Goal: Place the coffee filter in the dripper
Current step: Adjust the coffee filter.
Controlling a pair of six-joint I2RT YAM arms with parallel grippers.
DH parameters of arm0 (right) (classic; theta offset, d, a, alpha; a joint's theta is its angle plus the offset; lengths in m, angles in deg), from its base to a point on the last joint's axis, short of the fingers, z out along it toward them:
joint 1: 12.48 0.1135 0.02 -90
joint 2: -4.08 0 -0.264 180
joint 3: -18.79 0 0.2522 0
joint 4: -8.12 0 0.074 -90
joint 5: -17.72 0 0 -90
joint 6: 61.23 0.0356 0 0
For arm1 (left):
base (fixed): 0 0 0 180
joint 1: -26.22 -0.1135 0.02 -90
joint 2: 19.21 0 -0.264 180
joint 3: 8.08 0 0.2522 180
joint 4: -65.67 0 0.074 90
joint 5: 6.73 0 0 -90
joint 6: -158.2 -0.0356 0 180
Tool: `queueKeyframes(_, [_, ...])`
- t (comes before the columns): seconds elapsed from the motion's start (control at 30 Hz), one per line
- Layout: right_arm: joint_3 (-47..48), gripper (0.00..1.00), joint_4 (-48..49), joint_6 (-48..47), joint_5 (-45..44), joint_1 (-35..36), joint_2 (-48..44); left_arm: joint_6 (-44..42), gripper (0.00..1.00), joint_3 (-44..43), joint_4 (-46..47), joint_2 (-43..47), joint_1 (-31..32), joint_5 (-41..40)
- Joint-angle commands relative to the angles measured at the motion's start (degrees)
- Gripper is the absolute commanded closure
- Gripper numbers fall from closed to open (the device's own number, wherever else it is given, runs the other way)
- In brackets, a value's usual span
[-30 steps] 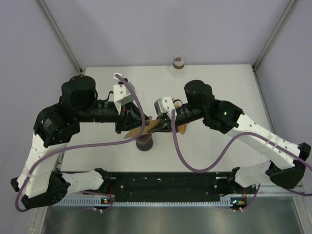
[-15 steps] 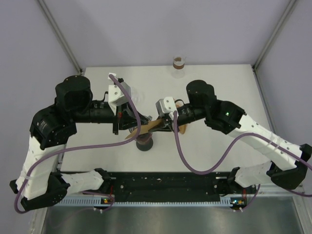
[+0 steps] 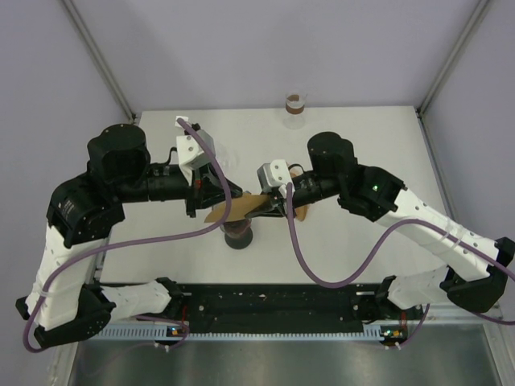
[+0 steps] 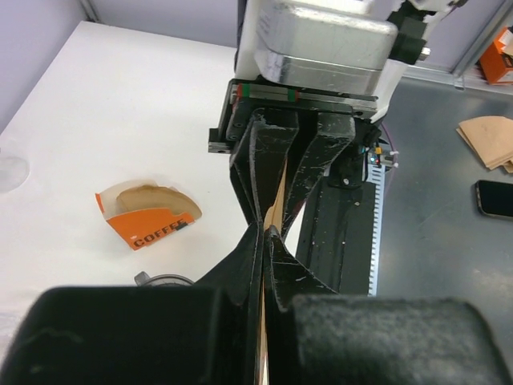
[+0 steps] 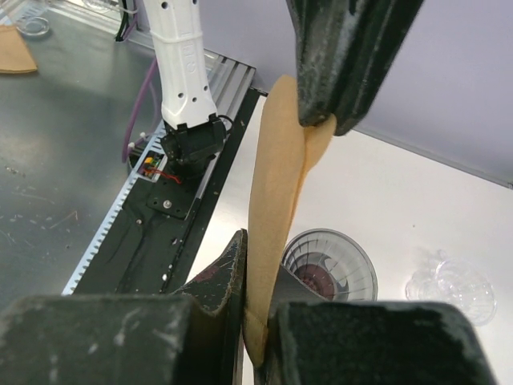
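Holding the coffee filter (image 5: 275,184) between them, the two arms look to be at the opening-out step, with the paper not yet seated. The left gripper (image 4: 263,241) is clenched on one edge of the filter. The right gripper (image 5: 255,317) is clenched on the opposite edge, so the brown paper spans the short gap from one set of jaws to the other. It hangs in the air, nearly edge-on to both wrist cameras. The two sets of fingertips almost meet nose to nose.

The dripper (image 5: 330,273) (a clear ribbed cone over a dark base) stands on the table below the jaws and a little beyond the right pair, clear of the paper. An orange filter box (image 4: 149,218) lies on the table off to one side of the left jaws, well apart from the work.

Each gripper may be pinching a separate ply at the filter's mouth, though the edge-on view does not settle that. If so, the next move calls for drawing the jaws slightly apart to spread the cone. The pair would then centre it over the dripper's rim and lower it point-first before either grip lets go. If the pull is uneven, the thin paper could tear or crease.
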Motion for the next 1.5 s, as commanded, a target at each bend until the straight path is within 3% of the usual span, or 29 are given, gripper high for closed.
queueKeyframes(0.0, [2.1,1.00,0.6,-0.6,0.8,0.6,-0.5,0.4,1.00,-1.1,3.1,-0.3,-0.2,-4.0])
queueKeyframes(0.37, [2.2,1.00,0.6,0.0,-2.7,0.4,-0.2,-0.8,1.00,-0.6,0.7,0.6,0.1,8.6])
queueKeyframes(0.6, [2.9,1.00,0.6,0.7,-2.9,0.5,0.1,-1.8,1.00,0.4,0.0,0.9,0.2,7.5])
queueKeyframes(0.83, [2.7,1.00,0.6,0.6,-2.3,0.5,0.0,-1.9,0.99,-0.4,1.3,0.4,0.3,0.0])
queueKeyframes(0.93, [2.5,1.00,0.6,0.7,-2.5,0.5,0.0,-2.7,0.81,-1.3,0.6,0.2,0.5,0.0])
queueKeyframes(1.1, [2.3,1.00,0.6,0.7,-2.3,0.5,-0.1,-3.3,0.64,-2.1,0.6,-0.1,0.6,-1.4])
queueKeyframes(1.33, [2.3,1.00,0.6,0.6,-2.0,0.5,0.0,-4.7,0.63,-3.5,0.1,-1.2,1.4,-3.4])
queueKeyframes(1.47, [2.3,1.00,0.6,0.8,-2.3,0.5,-0.2,-5.2,0.60,-3.7,-2.4,-1.6,1.8,0.5])
